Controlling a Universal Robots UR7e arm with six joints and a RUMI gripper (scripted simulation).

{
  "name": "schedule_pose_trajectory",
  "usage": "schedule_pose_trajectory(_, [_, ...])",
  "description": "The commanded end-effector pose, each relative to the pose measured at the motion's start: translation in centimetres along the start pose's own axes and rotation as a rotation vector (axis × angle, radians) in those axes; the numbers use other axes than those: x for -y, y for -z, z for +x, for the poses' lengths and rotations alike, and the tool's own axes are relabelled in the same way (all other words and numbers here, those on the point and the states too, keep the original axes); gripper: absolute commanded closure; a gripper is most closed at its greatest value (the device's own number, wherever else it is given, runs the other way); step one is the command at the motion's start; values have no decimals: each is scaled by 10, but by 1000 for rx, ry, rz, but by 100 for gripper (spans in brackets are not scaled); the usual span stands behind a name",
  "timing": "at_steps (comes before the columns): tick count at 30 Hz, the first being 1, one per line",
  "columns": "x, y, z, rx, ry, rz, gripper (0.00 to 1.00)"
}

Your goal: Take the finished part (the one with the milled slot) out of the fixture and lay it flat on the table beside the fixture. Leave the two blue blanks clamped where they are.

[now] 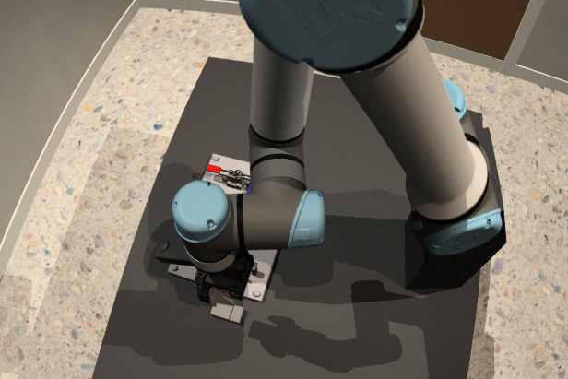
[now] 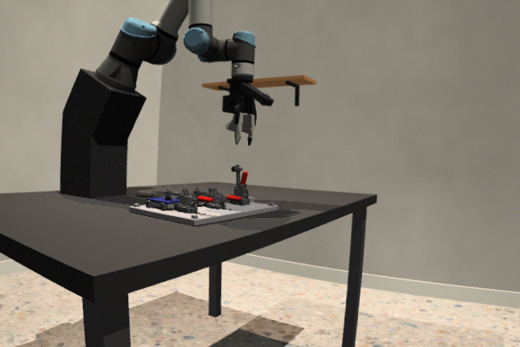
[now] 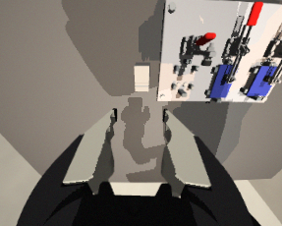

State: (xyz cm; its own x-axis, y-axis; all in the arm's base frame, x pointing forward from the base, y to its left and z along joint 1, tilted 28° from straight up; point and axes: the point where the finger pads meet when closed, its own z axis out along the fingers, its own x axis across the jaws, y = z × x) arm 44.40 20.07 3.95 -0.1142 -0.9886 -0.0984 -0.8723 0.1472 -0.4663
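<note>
The finished part [image 1: 221, 312] [image 3: 141, 75], a pale block with a thin line across it near one end, lies on the table just beside the fixture plate [image 1: 267, 259] [image 2: 196, 223] [image 3: 187, 17]. It looks flat and does not touch the plate. My gripper [image 2: 243, 143] [image 3: 140, 109] is partly open and empty, pointing down high above the table. Two blue blanks [image 3: 220, 84] [image 3: 260, 81] sit in the fixture under their clamps. The nest [image 3: 183, 81] nearest the part holds no block, and its clamp [image 2: 241, 187] [image 3: 198, 46] stands raised.
Red clamp handles [image 2: 204, 198] [image 2: 233, 197] [image 3: 254, 14] and dark clamp arms stick up from the plate. Corner bolts [image 1: 257, 293] [image 3: 172, 8] stand on it. A wooden shelf [image 2: 283, 82] is on the wall behind the gripper. The arm hides much of the fixture in the top view.
</note>
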Motion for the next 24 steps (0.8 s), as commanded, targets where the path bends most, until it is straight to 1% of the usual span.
schedule_pose_trajectory(1, [0, 10, 0, 0, 0, -1, 60])
schedule_pose_trajectory(24, [0, 12, 0, 0, 0, -1, 60])
